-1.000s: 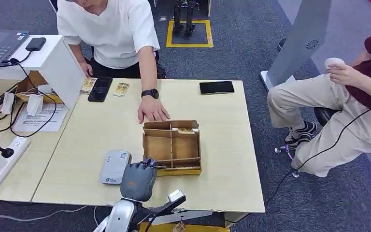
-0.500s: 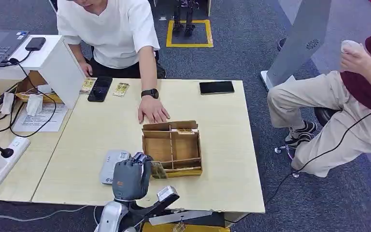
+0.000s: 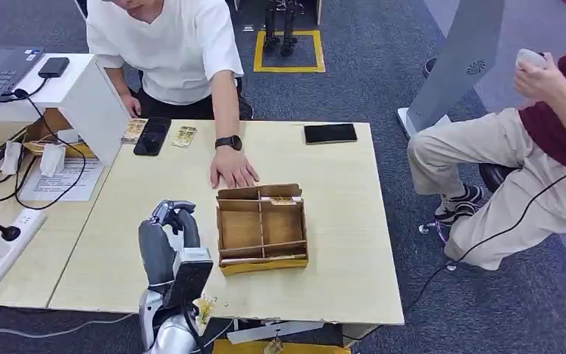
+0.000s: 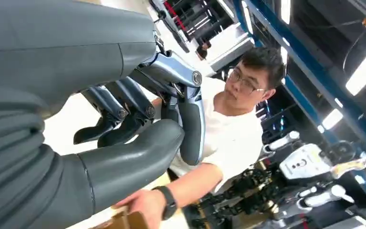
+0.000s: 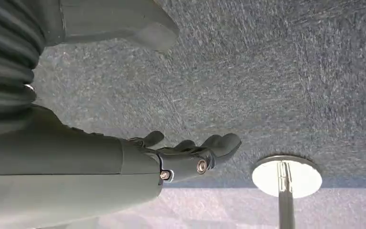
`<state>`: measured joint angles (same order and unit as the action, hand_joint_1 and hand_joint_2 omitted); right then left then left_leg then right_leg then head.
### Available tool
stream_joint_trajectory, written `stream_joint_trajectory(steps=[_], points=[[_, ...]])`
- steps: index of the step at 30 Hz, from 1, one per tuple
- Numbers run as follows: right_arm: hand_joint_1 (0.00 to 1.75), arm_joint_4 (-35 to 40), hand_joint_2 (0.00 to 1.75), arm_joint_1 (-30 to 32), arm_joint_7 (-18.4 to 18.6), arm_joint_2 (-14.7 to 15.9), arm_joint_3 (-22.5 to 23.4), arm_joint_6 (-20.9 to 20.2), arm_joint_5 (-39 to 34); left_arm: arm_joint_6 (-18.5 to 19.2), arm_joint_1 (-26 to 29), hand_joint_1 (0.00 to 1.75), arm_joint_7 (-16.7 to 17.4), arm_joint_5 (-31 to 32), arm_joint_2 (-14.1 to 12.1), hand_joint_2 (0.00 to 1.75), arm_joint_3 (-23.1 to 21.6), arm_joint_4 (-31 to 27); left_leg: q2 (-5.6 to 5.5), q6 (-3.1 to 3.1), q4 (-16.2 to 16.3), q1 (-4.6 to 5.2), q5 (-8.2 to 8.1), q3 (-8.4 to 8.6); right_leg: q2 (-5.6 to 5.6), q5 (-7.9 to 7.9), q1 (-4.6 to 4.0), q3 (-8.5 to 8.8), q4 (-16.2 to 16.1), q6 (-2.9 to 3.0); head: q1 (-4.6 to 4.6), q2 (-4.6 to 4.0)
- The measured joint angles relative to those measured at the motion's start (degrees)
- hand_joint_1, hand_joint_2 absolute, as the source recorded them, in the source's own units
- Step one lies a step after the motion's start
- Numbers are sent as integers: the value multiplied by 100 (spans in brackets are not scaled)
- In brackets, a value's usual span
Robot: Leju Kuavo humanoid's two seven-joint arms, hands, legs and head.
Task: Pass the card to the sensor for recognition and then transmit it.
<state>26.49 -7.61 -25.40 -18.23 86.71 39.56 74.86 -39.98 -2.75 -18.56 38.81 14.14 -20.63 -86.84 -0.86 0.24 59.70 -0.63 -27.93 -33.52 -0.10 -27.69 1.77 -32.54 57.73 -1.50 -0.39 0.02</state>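
My left hand point(image 3: 173, 251) is raised over the table's front left, just left of the wooden divided box point(image 3: 263, 263). Its fingers point up and curl in. In the left wrist view the thumb and fingers of the left hand point(image 4: 138, 114) are bent toward each other with nothing visible between them. A small yellowish patterned card point(image 3: 206, 306) shows beside my forearm at the table's front edge; I cannot tell whether it lies on the table. The hand hides the grey sensor. My right hand point(image 5: 186, 157) hangs over the carpet, fingers loosely apart, holding nothing.
A person in white rests a hand point(image 3: 232, 169) on the table just behind the box. Two phones point(image 3: 328, 133) point(image 3: 152, 136) and spare cards point(image 3: 184, 136) lie at the far edge. A power strip point(image 3: 0, 243) and cables sit at left. Another person point(image 3: 523, 169) sits at right.
My left hand swung left from the box's front corner and turned fingers-up over the sensor. The card that stuck out of its fingers half a second ago no longer shows there.
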Motion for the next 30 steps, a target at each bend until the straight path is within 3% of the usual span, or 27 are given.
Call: stream_joint_trajectory(steps=[11, 20, 22, 23, 30], points=[[0, 31, 175, -25, -24, -2, 72, 0, 127, 37, -366, 175, 33, -1225, -33, 175, 0, -59, 0, 0, 0, 1, 0, -1, 0, 0, 1, 0, 0, 0, 2, 0], [0, 28, 175, -37, -35, -2, 111, 0, 190, 9, -447, 169, -37, -1381, -48, 175, 0, -57, 0, 0, 0, 0, 0, -1, 0, 0, 1, -1, 0, 0, 2, 0], [0, 28, 175, -40, -35, -2, 118, 0, 212, 9, -446, 12, -173, -1298, -61, 175, 0, -57, 0, 0, 0, 1, 0, -2, 0, 0, 1, 0, 0, 0, 2, 0], [0, 28, 175, -40, -35, -2, 118, 0, 214, 7, -439, 0, -239, -1254, -70, 175, 0, -59, 0, 0, 0, 0, 0, -2, 0, 0, 1, 0, 0, 0, 2, 0], [0, 26, 175, -41, -44, -2, 120, 0, 245, -7, -172, 0, -684, -1136, -146, 175, 0, -297, 0, 0, 0, 0, -1, -2, 0, 0, 1, -1, 0, 0, 2, 0]])
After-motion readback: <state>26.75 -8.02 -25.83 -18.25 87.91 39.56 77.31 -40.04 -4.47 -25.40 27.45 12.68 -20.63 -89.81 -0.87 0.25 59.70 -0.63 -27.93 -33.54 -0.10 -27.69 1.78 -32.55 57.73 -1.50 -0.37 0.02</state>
